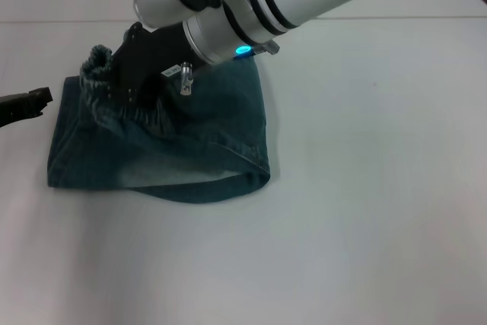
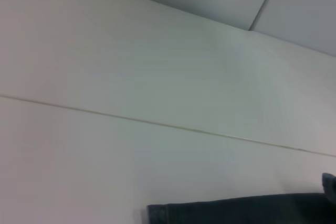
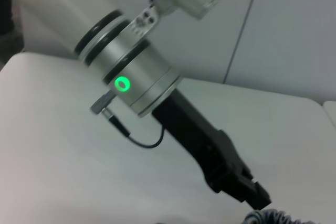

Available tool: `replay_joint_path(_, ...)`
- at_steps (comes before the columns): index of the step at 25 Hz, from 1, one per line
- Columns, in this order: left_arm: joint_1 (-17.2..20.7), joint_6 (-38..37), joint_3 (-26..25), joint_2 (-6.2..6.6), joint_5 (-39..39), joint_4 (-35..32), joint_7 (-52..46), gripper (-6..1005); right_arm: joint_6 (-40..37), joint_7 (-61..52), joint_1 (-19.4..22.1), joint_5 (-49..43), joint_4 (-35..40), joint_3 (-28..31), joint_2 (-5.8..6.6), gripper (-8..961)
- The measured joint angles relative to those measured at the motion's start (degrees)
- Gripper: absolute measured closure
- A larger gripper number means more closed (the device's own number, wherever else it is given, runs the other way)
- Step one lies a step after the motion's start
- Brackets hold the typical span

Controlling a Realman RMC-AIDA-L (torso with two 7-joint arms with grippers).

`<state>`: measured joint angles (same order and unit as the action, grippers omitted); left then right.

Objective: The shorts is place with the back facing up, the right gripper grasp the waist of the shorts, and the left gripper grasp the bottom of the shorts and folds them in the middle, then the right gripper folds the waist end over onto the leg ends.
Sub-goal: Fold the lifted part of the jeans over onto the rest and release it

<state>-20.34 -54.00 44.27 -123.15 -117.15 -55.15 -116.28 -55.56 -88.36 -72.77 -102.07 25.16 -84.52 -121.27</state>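
The blue faded denim shorts (image 1: 190, 142) lie folded on the flat white desk (image 1: 365, 211), on the left side of the head view. The edge closest to the camera is a soft, round fold. The puckered stretchy waist band (image 1: 95, 74) is at the far left end of the shorts. It is bunched up and sits on top of the denim.

The right gripper (image 1: 122, 74) is black and sits on a shiny silver round wrist. It reaches down from a big white arm and is right at the waist band. A blue ring light (image 1: 242, 52) glows on the wrist, and a small white label (image 1: 169, 71) is stuck on the black part. In the right wrist view, the left gripper (image 3: 257, 198) points down at the desk, with its tip just above the waist band (image 3: 273, 217). The right gripper's jaws are pinching the cloth.

The left gripper (image 1: 109, 84) is black. It pokes in low at the left edge of the head view, just beside the shorts and not touching them. I cannot tell if its jaws are spread or pressed together.

The left wrist view shows the bare desk (image 2: 105, 156) and a stitched edge of the shorts (image 2: 236, 211).
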Motion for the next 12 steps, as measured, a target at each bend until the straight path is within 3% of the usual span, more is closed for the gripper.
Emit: replay_joint_path(12,-0.06,-0.47,0.13,0.01,-0.17,-0.05,0.00,955,6.12,0.90,0.34,0.09,0.36,-3.18,-0.10,858)
